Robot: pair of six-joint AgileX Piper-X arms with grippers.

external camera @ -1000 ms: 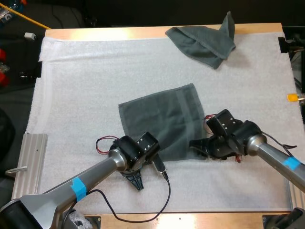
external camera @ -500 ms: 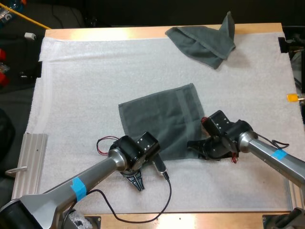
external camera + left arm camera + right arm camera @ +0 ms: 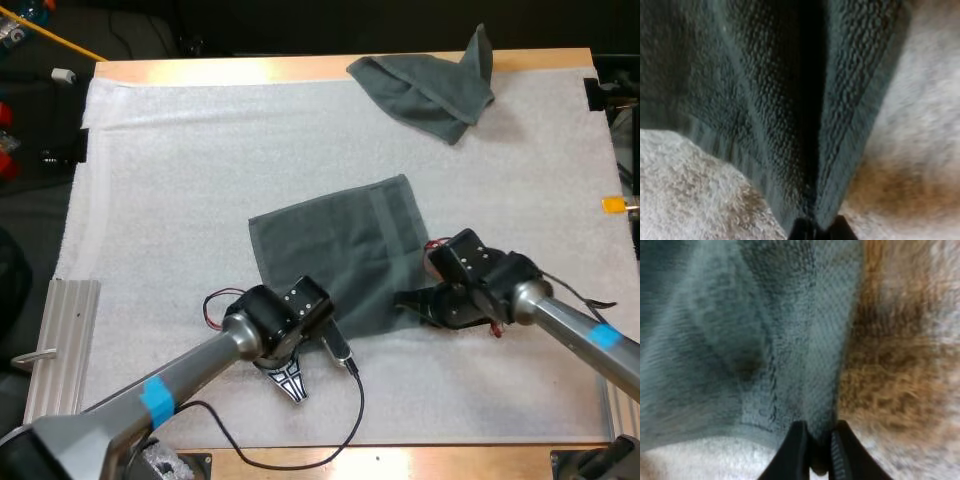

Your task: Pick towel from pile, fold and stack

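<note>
A dark grey-green towel (image 3: 340,250) lies spread flat in the middle of the white mat (image 3: 180,160). My left gripper (image 3: 318,320) is at its near left corner; in the left wrist view the fingers (image 3: 817,229) are shut on a raised fold of the towel (image 3: 765,100). My right gripper (image 3: 406,301) is at the near right corner. In the right wrist view its gripper (image 3: 815,450) pinches the edge of the towel (image 3: 740,340) from both sides. A second, crumpled towel (image 3: 430,85) sits at the mat's far right.
A ribbed metal plate (image 3: 62,345) lies off the mat's near left edge. Bare mat stretches to the left of the flat towel and between it and the crumpled one. The table's wooden edge (image 3: 400,458) runs close behind both arms.
My right gripper shifted left along the towel's near edge, then back a little right. The left arm slid slightly toward the near table edge. The towel's near edge has bunched a bit.
</note>
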